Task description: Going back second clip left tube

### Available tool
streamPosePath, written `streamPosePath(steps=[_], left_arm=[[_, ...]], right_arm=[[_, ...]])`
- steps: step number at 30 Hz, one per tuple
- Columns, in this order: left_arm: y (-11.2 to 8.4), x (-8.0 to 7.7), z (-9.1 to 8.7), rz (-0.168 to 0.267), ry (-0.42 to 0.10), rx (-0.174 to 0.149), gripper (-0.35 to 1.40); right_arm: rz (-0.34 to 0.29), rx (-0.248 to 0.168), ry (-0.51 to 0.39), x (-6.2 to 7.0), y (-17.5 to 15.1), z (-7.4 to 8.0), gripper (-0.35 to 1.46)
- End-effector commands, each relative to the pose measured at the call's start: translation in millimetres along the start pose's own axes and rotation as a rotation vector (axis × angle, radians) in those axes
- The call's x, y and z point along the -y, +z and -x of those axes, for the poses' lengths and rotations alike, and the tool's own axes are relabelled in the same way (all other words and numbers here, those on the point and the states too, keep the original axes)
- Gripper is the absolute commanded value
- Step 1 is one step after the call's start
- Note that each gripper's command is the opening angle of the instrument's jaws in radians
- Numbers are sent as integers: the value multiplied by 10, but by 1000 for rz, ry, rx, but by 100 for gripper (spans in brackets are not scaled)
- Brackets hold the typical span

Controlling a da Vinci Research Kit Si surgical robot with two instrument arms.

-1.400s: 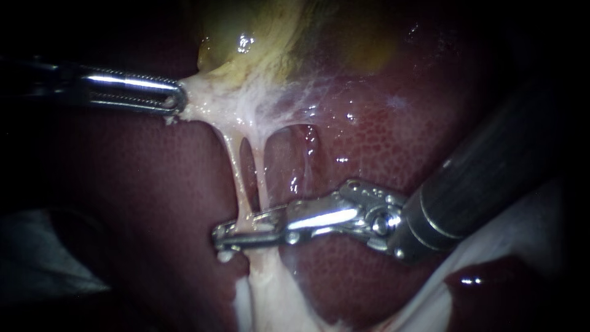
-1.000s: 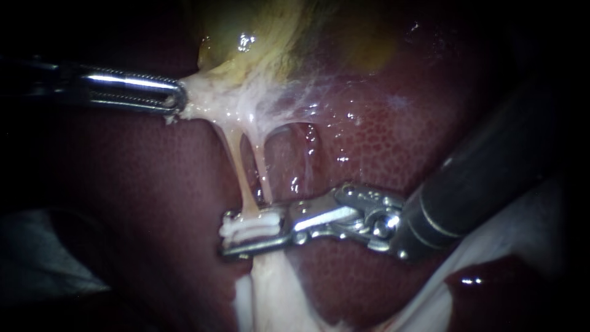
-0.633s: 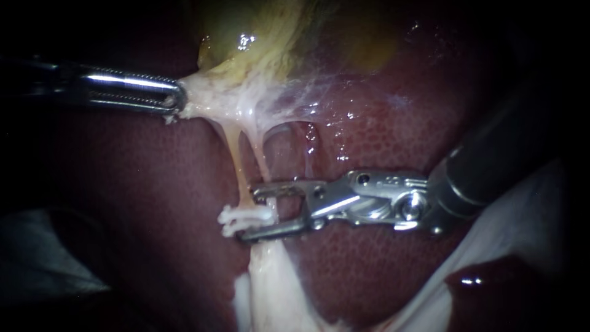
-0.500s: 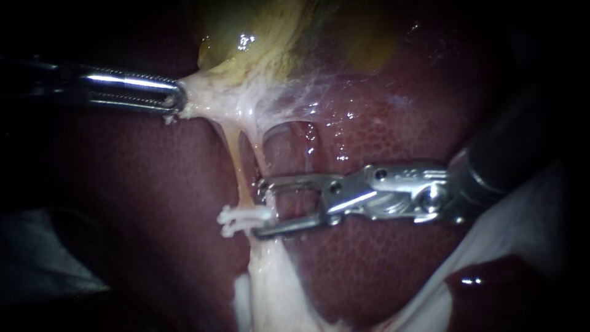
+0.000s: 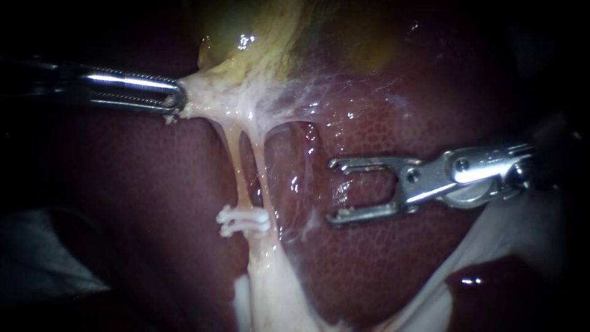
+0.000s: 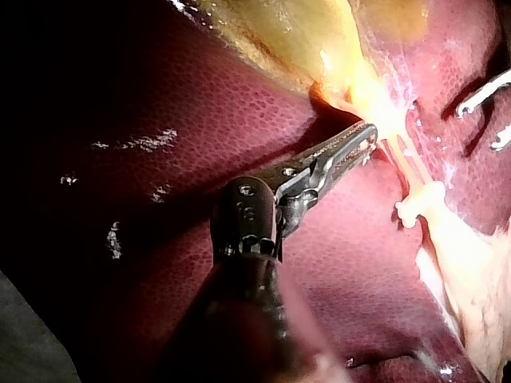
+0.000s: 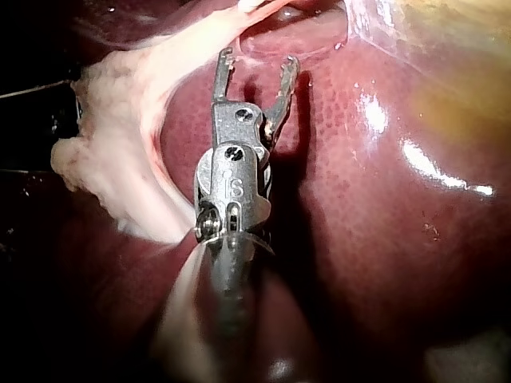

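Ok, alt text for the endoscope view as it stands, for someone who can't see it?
Two white clips sit low on the left of the pale tubes stretched below the gallbladder. The right instrument, jaws open and empty, hovers over the liver clear of the clips; the left instrument is shut on pale tissue at the gallbladder's base.

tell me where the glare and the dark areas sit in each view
Endoscope view: glare on the left instrument and the wet gallbladder, edges black. Left wrist view: tissue at that instrument's tip glows overbright, liver beside its shaft dark. Right wrist view: glare streaks on the liver beside the right instrument.
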Motion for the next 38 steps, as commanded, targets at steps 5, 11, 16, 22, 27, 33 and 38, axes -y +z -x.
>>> streamPosePath(steps=[5,11,16,22,27,33,38], left_arm=[[1,1,0,0,0,0,-35],[9,4,5,-5,3,-3,-35],[23,12,16,-8,11,-1,-35],[38,23,25,-6,24,8,-35],[43,26,26,-6,25,11,-35],[46,27,28,-3,20,13,-35],[46,27,27,-3,20,13,-35]], right_arm=[[-7,23,-26,3,-12,0,50],[-12,41,-29,6,-20,1,50],[-12,41,-28,6,-21,1,50],[-12,41,-28,7,-21,0,50],[-13,41,-29,7,-22,0,50],[-13,41,-28,7,-23,0,50],[-14,40,-28,8,-24,-1,50]])
